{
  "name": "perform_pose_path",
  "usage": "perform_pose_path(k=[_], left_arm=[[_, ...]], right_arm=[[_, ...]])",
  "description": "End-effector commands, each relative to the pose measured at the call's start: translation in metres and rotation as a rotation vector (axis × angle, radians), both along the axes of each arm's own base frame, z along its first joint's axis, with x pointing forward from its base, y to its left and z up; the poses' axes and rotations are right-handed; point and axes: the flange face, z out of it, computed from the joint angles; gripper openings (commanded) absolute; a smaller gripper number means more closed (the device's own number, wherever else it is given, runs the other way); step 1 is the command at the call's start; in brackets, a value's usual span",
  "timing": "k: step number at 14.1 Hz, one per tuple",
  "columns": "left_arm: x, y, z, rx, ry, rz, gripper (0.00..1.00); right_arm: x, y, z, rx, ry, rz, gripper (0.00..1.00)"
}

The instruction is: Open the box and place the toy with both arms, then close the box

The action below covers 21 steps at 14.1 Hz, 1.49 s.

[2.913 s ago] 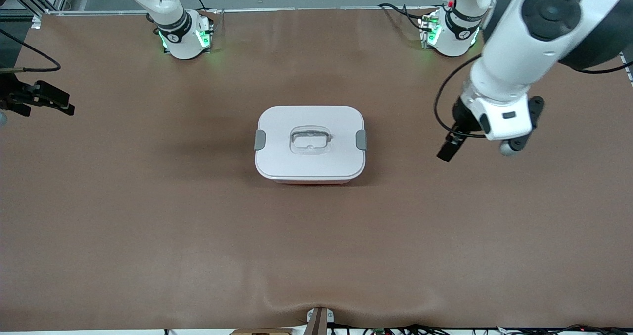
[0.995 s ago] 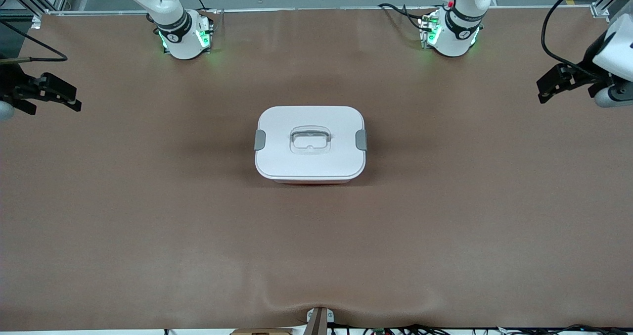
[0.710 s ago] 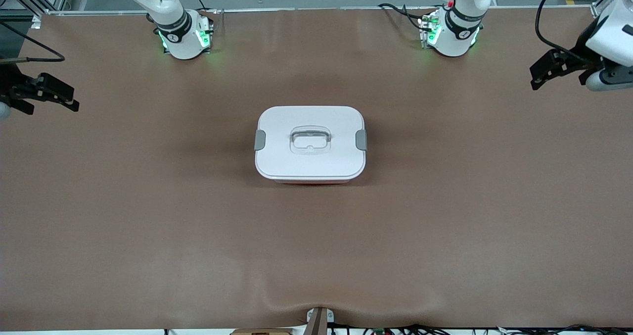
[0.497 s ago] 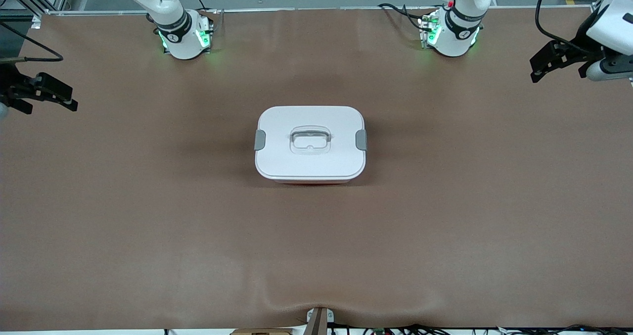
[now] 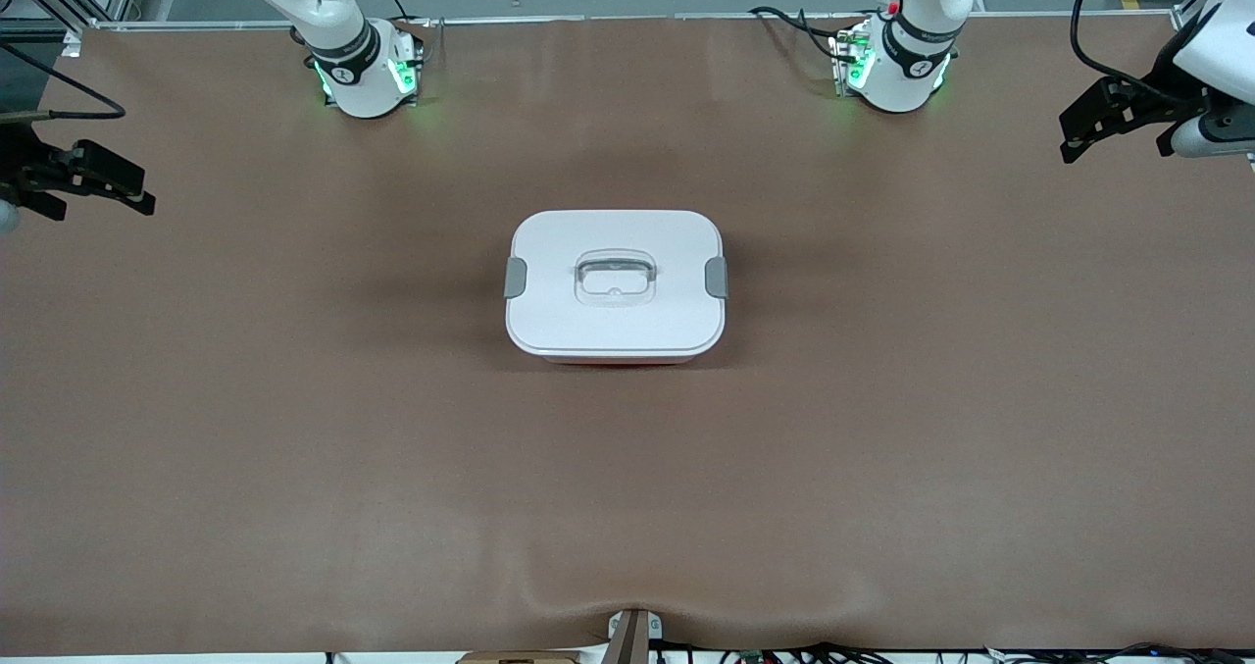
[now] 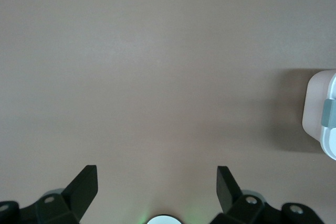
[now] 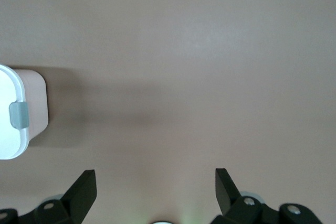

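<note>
With the shut box at mid-surface, my left end effector and right end effector hang spread at opposite ends, empty; no toy is visible, and a careless pull on one grey clip could drag the box.

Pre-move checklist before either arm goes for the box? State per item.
1. Box lid on and seated flat: ok, the white lid covers the tub.
2. Grey side clips down against the lid at both ends: they lie along the lid edge; whether they are latched, cannot tell.
3. Left gripper open and holding nothing: ok, over the table's left-arm end.
4. Right gripper open and holding nothing: ok, over the table's right-arm end.
5. Path from each gripper to the box: ok, only bare table between them.
6. Toy located: not ok, it shows in no view; it may be inside the box, cannot tell.
</note>
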Motion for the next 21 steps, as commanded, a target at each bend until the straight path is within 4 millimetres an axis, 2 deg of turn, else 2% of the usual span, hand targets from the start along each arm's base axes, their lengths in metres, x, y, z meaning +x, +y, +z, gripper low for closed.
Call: perform_pose_path(k=[1, 13, 16, 21], left_arm=[[0.005, 0.004, 0.008, -0.021, -0.002, -0.017, 1.00], [0.012, -0.001, 0.002, -0.022, 0.026, -0.024, 1.00], [0.013, -0.002, 0.002, -0.040, 0.026, -0.024, 1.00], [0.015, -0.005, -0.003, -0.061, 0.037, -0.017, 1.00]], right_arm=[[-0.004, 0.000, 0.006, 0.000, 0.008, -0.022, 1.00], [-0.006, -0.002, 0.006, -0.005, 0.019, -0.019, 1.00], [-0.008, -0.016, 0.004, 0.002, 0.041, -0.042, 1.00], [-0.007, -0.010, 0.005, -0.009, 0.030, -0.034, 1.00]])
